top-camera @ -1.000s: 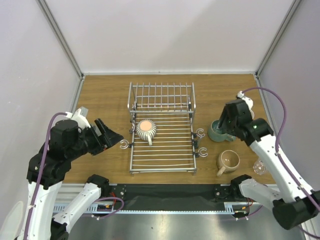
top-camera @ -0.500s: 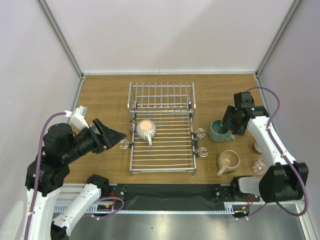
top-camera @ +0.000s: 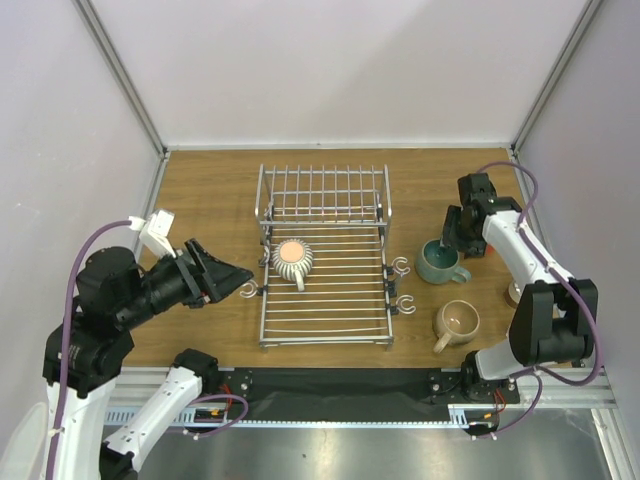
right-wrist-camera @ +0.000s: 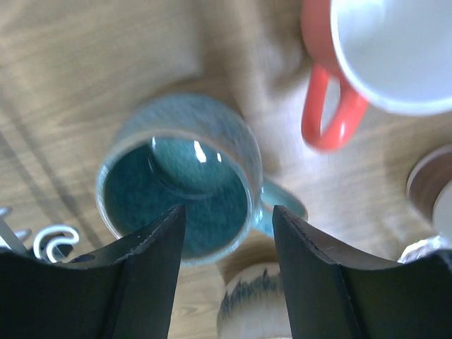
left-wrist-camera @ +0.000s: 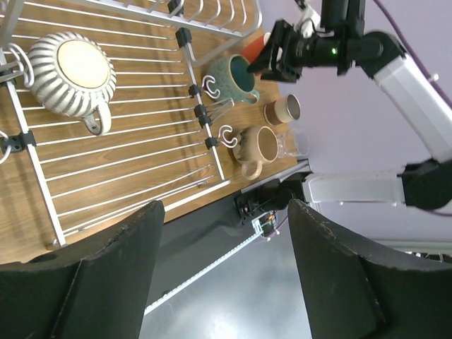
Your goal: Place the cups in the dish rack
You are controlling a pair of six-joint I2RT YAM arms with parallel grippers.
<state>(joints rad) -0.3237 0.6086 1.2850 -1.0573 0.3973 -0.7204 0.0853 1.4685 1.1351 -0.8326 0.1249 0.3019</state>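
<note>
The silver wire dish rack (top-camera: 330,300) lies mid-table; it also shows in the left wrist view (left-wrist-camera: 127,152). A ribbed silver-grey cup (top-camera: 292,258) sits on its slatted base. A teal-green mug (top-camera: 438,262) stands upright right of the rack, a beige mug (top-camera: 457,322) nearer me. My right gripper (top-camera: 453,236) is open and empty just above and behind the teal mug (right-wrist-camera: 180,180), its jaws (right-wrist-camera: 228,212) apart over the rim. A red-orange mug (right-wrist-camera: 374,49) stands behind it. My left gripper (top-camera: 232,273) is open and empty, left of the rack.
White hooks (top-camera: 402,268) stick out from the rack's right side by the teal mug. In the left wrist view a brown cup (left-wrist-camera: 284,109) and a clear glass (left-wrist-camera: 298,141) stand at the far right near the table edge. Walls enclose the table.
My right arm has come down; its gripper stays open by the teal mug. My left arm has drawn slightly back to the left.
</note>
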